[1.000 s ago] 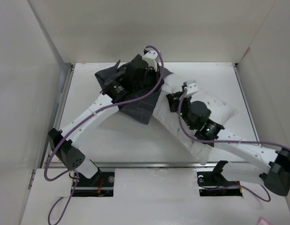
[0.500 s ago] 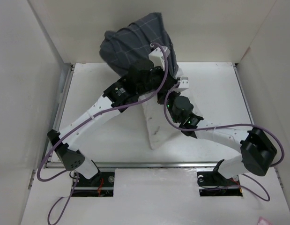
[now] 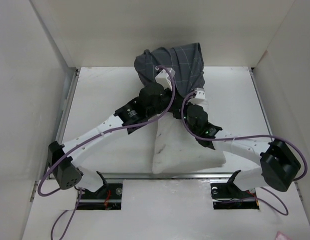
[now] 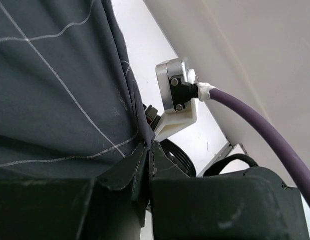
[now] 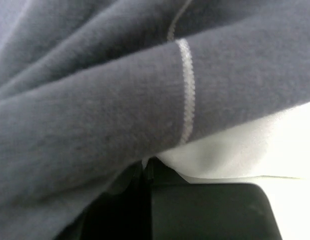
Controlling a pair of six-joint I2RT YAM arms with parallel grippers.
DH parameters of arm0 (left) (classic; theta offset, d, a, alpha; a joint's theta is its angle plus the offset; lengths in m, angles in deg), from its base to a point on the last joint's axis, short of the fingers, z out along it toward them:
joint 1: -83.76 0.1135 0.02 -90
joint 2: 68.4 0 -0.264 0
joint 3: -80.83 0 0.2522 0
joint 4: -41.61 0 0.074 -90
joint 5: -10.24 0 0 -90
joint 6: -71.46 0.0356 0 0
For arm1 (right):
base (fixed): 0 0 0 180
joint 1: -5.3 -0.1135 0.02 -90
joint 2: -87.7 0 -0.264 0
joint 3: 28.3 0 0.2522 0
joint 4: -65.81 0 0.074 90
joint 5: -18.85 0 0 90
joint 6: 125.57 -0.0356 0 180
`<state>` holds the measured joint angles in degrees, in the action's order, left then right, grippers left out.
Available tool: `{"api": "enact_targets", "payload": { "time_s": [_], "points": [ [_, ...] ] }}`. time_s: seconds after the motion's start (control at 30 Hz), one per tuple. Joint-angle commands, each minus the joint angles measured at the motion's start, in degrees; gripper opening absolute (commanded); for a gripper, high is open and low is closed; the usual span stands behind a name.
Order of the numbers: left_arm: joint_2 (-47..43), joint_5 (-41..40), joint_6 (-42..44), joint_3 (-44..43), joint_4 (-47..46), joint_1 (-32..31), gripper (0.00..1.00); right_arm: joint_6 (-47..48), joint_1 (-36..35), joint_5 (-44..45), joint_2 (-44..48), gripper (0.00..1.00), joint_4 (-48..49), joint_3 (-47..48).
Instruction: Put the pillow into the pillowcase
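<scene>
The dark grey pillowcase [image 3: 171, 64] with thin light grid lines is held up at the back centre, bunched over the top of the white pillow [image 3: 185, 150]. The pillow's lower part spreads toward the table's front edge. My left gripper [image 3: 164, 81] is shut on a fold of the pillowcase [image 4: 59, 90], with the jaws pressed together [image 4: 147, 150]. My right gripper [image 3: 196, 98] is shut on the pillowcase hem [image 5: 119, 115] right where the white pillow [image 5: 240, 145] meets it. The pillow's upper end is hidden under the cloth.
White walls enclose the white table [image 3: 99, 145] at the left, back and right. A metal rail [image 3: 144, 175] runs along the front edge. Both arms cross over the table's middle, and purple cables loop from them.
Both grippers have lowered the pillowcase a little and shifted it right. The pillow has turned from lying at the right to lying at the front centre.
</scene>
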<state>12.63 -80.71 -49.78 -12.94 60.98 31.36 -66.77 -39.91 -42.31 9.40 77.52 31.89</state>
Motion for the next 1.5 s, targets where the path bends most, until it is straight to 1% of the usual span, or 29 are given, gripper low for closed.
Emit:
{"api": "enact_targets", "payload": {
  "time_s": [0.0, 0.07, 0.1, 0.17, 0.23, 0.27, 0.33, 0.37, 0.43, 0.53, 0.63, 0.77, 0.8, 0.83, 0.87, 0.9, 0.93, 0.97, 1.0, 1.03, 1.07, 1.1, 1.13, 1.17, 1.2, 1.23, 1.3, 1.37, 1.47],
  "points": [
    [-0.2, 3.1, -1.6, 4.5, 3.5, 0.7, 0.0, -6.0, 3.5, 0.6, 4.8, 0.0, 10.0, 0.2],
    [1.3, 7.1, 0.4, 6.0, 3.5, 0.7, 0.0, -8.5, 5.1, -0.6, 4.8, 0.0, 10.0, -0.5],
    [2.6, 12.8, 1.2, 6.0, 3.5, 0.7, 0.0, -9.6, 5.8, -0.6, 4.3, 0.0, 8.0, 0.1],
    [4.2, 19.5, 4.1, 7.5, 2.7, 0.7, 0.0, -12.6, 7.2, -0.6, 2.6, 0.0, 5.4, 2.2],
    [7.6, 26.7, 6.1, 8.0, 2.7, -1.6, 0.0, -16.8, 7.8, 0.2, 1.2, 0.0, 6.0, 2.2],
    [9.0, 28.5, 7.6, 8.0, 3.7, -2.6, 0.0, -17.7, 7.8, -0.6, 0.6, 0.0, 7.5, 2.2],
    [12.8, 30.7, 9.3, 6.4, 6.9, -5.0, 0.0, -20.4, 8.3, -2.0, -1.6, 0.0, 12.7, 1.3],
    [13.6, 30.7, 9.4, 6.4, 7.9, -5.5, 0.0, -20.4, 9.4, -4.4, -2.4, 0.0, 14.5, 0.5],
    [13.6, 30.7, 9.4, 7.2, 8.7, -5.5, 0.0, -22.6, 10.5, -5.5, -3.5, 0.0, 18.2, -0.3],
    [10.4, 30.7, 8.2, 12.2, 6.6, -5.5, 0.0, -23.6, 13.5, -9.8, -4.8, 0.0, 22.1, -2.0],
    [6.2, 27.2, 6.7, 15.1, 6.6, -5.5, 0.0, -24.2, 15.9, -15.8, -4.8, 0.0, 20.8, -2.0],
    [3.7, 26.1, 5.7, 16.2, 6.1, -3.6, 0.0, -21.7, 16.4, -20.7, -2.9, 0.14, 20.8, -3.0],
    [3.7, 23.6, 5.7, 16.2, 6.1, -3.0, 0.0, -20.9, 16.4, -21.9, -2.3, 0.29, 19.6, -3.0],
    [3.2, 22.1, 5.7, 16.2, 6.1, -3.0, 0.0, -20.2, 16.9, -24.8, -1.7, 0.37, 18.2, -3.6],
    [3.2, 20.6, 5.7, 14.8, 6.1, -2.1, 0.0, -19.5, 16.9, -25.7, 0.2, 0.43, 16.1, -3.6],
    [3.2, 18.6, 5.7, 14.1, 6.7, -1.1, 0.0, -17.8, 16.9, -26.7, 1.2, 0.49, 10.9, -3.0],
    [3.9, 18.6, 6.4, 13.4, 6.7, -0.6, 0.06, -16.4, 16.9, -28.7, 2.5, 0.54, 6.7, -2.1],
    [4.5, 18.6, 6.4, 12.5, 7.4, -0.1, 0.12, -14.9, 16.9, -28.8, 3.9, 0.6, 2.4, -0.3],
    [5.1, 18.0, 7.1, 11.3, 7.4, 0.6, 0.21, -12.2, 16.9, -29.5, 6.4, 0.63, -1.7, 0.8],
    [5.1, 18.0, 7.1, 11.3, 7.4, 0.6, 0.28, -11.2, 16.9, -29.5, 7.7, 0.65, -11.5, 2.2],
    [5.1, 18.0, 7.8, 11.3, 7.4, 1.4, 0.34, -10.6, 16.9, -27.7, 9.1, 0.66, -15.9, 4.3],
    [5.6, 18.0, 7.8, 10.7, 7.4, 1.4, 0.42, -10.0, 16.9, -27.0, 11.8, 0.72, -19.7, 5.2],
    [5.6, 17.5, 7.8, 10.1, 7.4, 2.2, 0.51, -9.5, 16.9, -25.5, 13.0, 0.77, -28.9, 6.5],
    [5.6, 17.5, 8.6, 10.0, 7.4, 3.1, 0.57, -8.9, 16.9, -21.8, 14.0, 0.82, -33.2, 7.9],
    [5.6, 17.5, 8.6, 10.0, 7.4, 3.1, 0.62, -7.9, 16.9, -19.9, 14.8, 0.86, -36.8, 10.7],
    [5.0, 17.5, 8.6, 10.0, 7.4, 3.7, 0.65, -7.0, 16.9, -17.8, 15.4, 0.94, -43.8, 12.2],
    [4.5, 17.5, 9.9, 10.0, 8.0, 4.2, 0.65, -5.3, 16.9, -13.7, 15.4, 1.0, -49.5, 16.6],
    [4.0, 16.4, 9.9, 9.4, 8.6, 4.8, 0.67, -3.8, 16.9, -13.6, 15.4, 1.0, -53.8, 17.4],
    [3.4, 14.1, 9.9, 8.4, 10.0, 5.3, 0.68, -1.9, 16.9, -19.7, 15.4, 1.0, -52.9, 15.3]
  ]
}}
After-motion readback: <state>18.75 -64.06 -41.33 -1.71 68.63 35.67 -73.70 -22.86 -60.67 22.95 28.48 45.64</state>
